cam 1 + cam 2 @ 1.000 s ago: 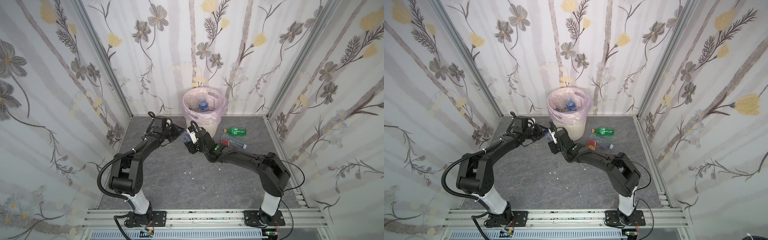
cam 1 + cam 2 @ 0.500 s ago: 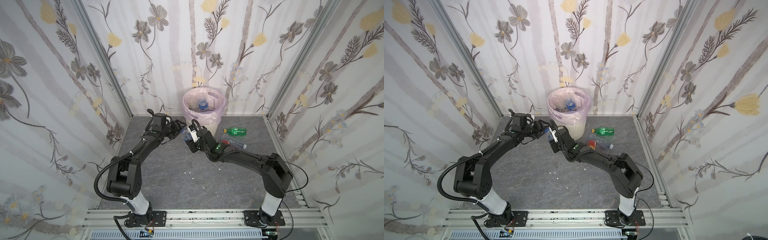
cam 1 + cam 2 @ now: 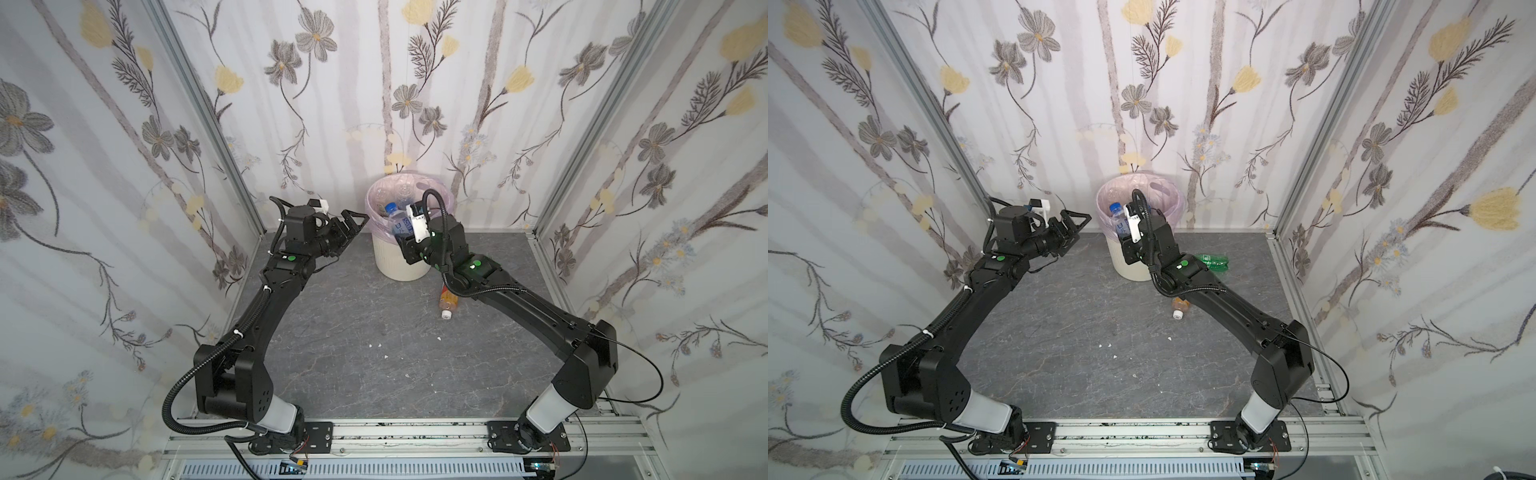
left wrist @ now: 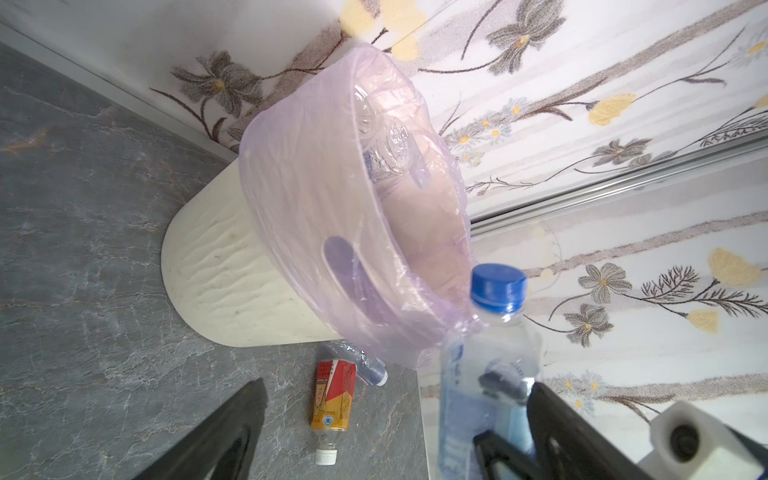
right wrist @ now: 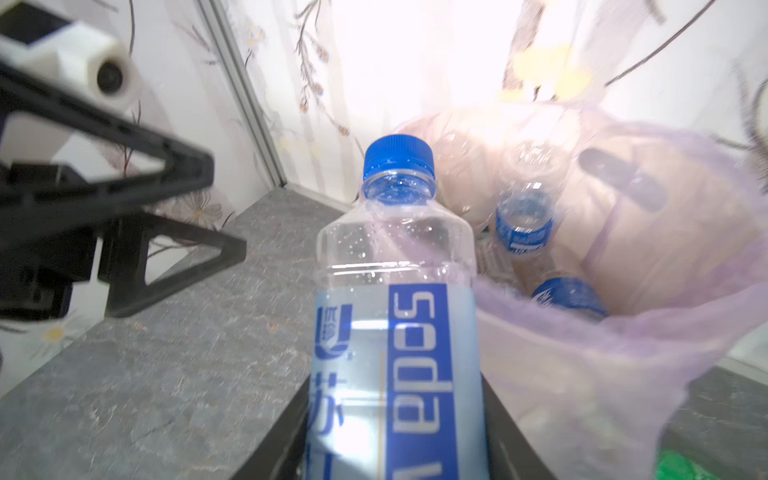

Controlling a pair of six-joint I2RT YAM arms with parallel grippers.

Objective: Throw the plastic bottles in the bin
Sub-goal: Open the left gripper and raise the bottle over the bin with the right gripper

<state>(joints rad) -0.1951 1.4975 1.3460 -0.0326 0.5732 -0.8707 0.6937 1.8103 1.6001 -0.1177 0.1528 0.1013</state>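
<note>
My right gripper (image 5: 395,457) is shut on a clear plastic bottle (image 5: 395,332) with a blue label and cap. It holds the bottle upright against the near rim of the bin (image 3: 395,262), cap (image 3: 390,206) level with the pink bag. Several clear bottles (image 5: 523,224) lie inside the bin (image 5: 685,332). My left gripper (image 3: 353,222) hangs open just left of the bin (image 4: 216,266), empty, a little apart from the held bottle (image 4: 486,374). An orange bottle with a red label (image 4: 334,395) lies on the floor by the bin's base, and a green one (image 3: 1214,262) lies behind my right arm.
A crushed clear bottle with a blue cap (image 4: 361,361) lies against the bin next to the orange one (image 3: 448,299). Papered walls stand close behind the bin and at both sides. Small white scraps (image 3: 379,345) dot the grey floor.
My left gripper has opened and let go of the blue-labelled bottle. My right gripper has closed on it and carried it back to the bin's rim.
</note>
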